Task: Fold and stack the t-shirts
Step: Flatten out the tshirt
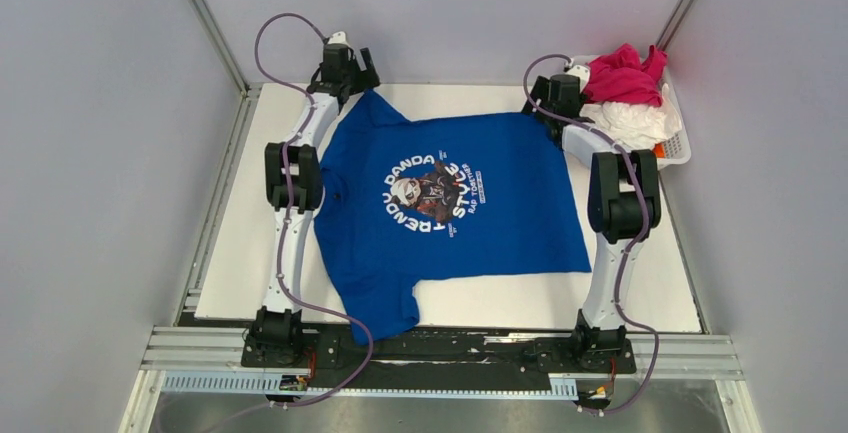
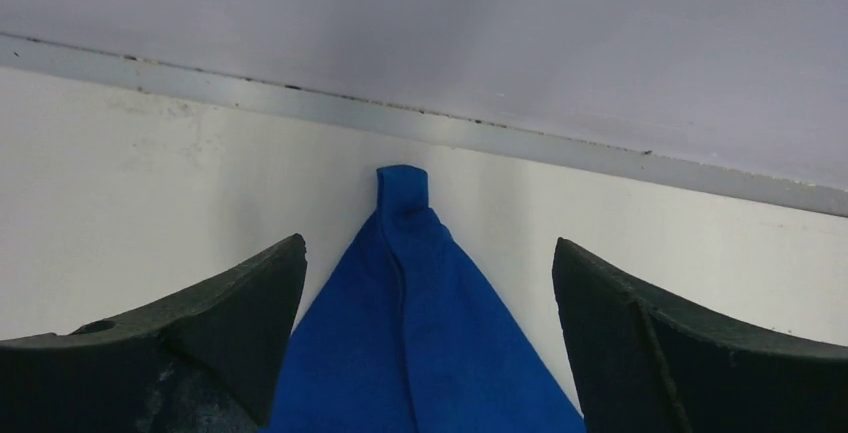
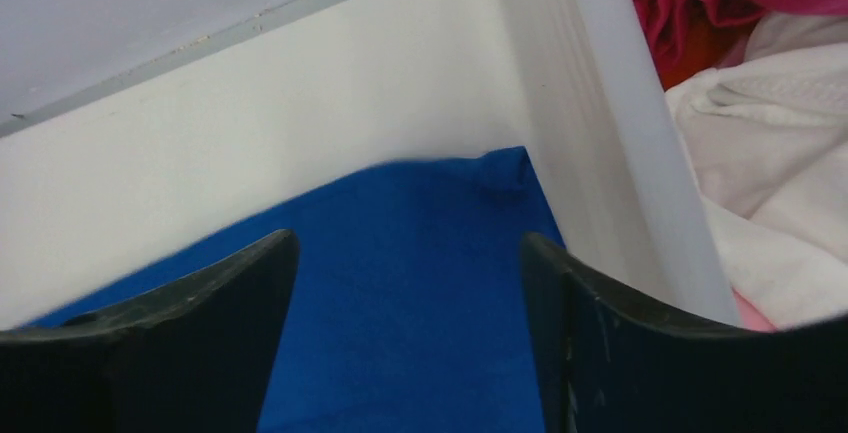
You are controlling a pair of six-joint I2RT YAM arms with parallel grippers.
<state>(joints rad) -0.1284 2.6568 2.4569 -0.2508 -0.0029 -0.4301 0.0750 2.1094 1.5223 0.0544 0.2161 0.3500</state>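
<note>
The royal blue t-shirt (image 1: 450, 203) with a round panda print lies spread flat on the white table, print up, collar to the left. My left gripper (image 1: 352, 81) is open over its far-left sleeve tip (image 2: 405, 283). My right gripper (image 1: 550, 103) is open over its far-right hem corner (image 3: 420, 283). Neither holds cloth. The magenta pink t-shirt (image 1: 622, 75) and the white t-shirt (image 1: 630, 121) lie bunched in the basket at the back right; both also show in the right wrist view, pink (image 3: 720, 3) and white (image 3: 770, 163).
A small white lattice basket (image 1: 678, 143) stands at the table's far right corner; its wall (image 3: 590, 143) is right beside my right gripper. Grey enclosure walls (image 1: 450, 13) close the back and sides. The table's (image 1: 520, 303) front strip lies bare except for the blue t-shirt's near sleeve.
</note>
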